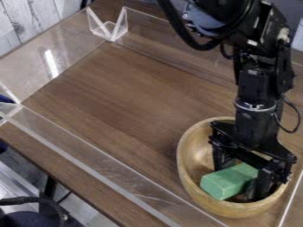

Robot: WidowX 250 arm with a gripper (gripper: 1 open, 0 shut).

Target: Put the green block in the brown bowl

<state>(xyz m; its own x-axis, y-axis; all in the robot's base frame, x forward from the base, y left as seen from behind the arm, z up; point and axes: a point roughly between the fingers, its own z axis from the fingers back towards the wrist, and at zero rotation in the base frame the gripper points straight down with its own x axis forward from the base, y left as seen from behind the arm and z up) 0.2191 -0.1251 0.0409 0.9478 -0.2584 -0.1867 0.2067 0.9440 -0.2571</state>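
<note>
Already the green block [229, 183] lies inside the brown bowl [193, 174], on its floor; it looks light, stiff and smooth-faced, best pinched across its narrow width if taken at all. Above it the gripper [251, 176] points steeply down into the bowl, its 2 fingers spread wide either side of the block, clasping nothing.

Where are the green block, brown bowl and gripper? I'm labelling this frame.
green block [229, 183]: camera view, top face.
brown bowl [189, 167]: camera view, left rim.
gripper [250, 176]: camera view, midway between fingertips.
</note>
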